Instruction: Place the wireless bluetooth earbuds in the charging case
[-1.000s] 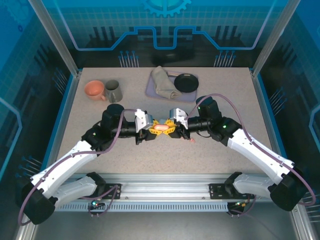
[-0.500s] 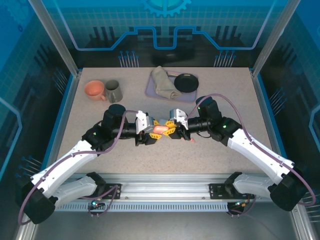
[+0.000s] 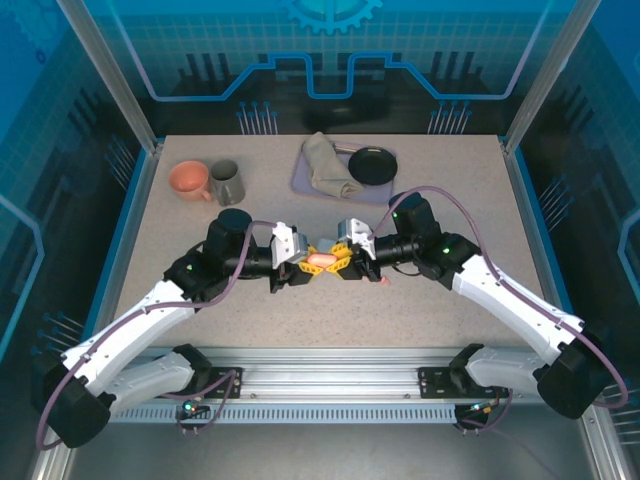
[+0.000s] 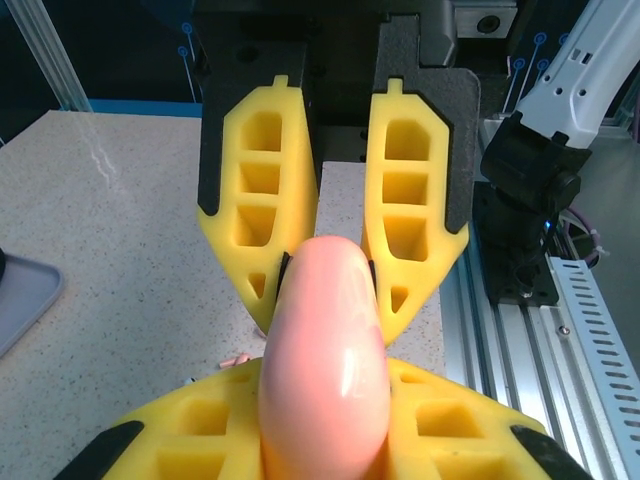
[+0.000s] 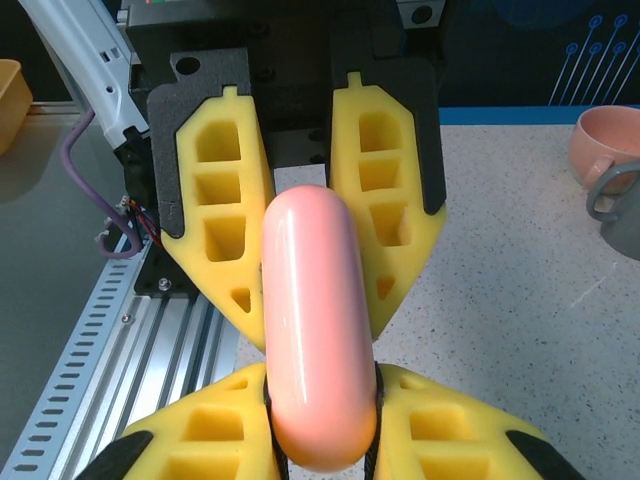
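Left hand (image 3: 303, 263), right hand (image 3: 340, 262) on glossy pink case (image 3: 321, 259)

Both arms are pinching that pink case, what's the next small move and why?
Probably pry the pink case open: it looks closed, clamped at opposite ends by the left gripper and right gripper, while a pink earbud lies on the table.

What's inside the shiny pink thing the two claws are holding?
You can't see inside. The glossy salmon-pink oval plastic case looks closed, so only its smooth shell shows. The left claw and right claw pinch its two ends, covering those too.
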Motion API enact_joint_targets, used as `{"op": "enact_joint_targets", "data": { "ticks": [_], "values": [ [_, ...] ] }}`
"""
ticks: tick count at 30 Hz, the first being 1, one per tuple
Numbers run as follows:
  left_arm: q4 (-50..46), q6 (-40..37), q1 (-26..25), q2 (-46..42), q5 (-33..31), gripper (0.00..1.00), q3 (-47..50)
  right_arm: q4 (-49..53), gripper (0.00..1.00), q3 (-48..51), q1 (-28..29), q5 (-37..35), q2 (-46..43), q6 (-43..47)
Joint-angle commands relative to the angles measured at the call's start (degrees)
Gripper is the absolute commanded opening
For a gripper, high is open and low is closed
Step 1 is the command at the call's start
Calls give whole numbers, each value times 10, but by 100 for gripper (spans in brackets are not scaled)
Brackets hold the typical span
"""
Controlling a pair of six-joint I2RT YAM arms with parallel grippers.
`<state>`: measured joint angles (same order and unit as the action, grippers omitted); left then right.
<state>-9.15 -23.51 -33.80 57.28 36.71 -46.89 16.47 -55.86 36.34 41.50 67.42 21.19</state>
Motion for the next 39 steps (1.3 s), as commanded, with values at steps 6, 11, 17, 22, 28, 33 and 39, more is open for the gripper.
{"op": "enact_joint_targets", "data": {
  "ticks": [6,11,17,22,28,33,39],
  "values": [
    [12,-3,-4,-12,9,25,-2,-31,14,8,-21,15,-24,-37],
    [14,-1,-4,-9,10,16,-5,-26,15,11,-21,21,-23,-42],
    [14,1,-4,-8,-2,10,-6,-10,38,16,-26,-26,-48,-45],
    [-6,16,-4,7,-19,7,-13,-58,65,67,-29,-82,-105,-78],
    [-24,54,-4,31,-25,5,-26,-123,87,110,20,-175,-130,-87],
    [-37,55,-7,36,-23,5,-29,-148,92,117,40,-206,-121,-79],
    [-38,49,-10,33,-22,1,-27,-151,91,106,43,-205,-103,-73]
  ]
}}
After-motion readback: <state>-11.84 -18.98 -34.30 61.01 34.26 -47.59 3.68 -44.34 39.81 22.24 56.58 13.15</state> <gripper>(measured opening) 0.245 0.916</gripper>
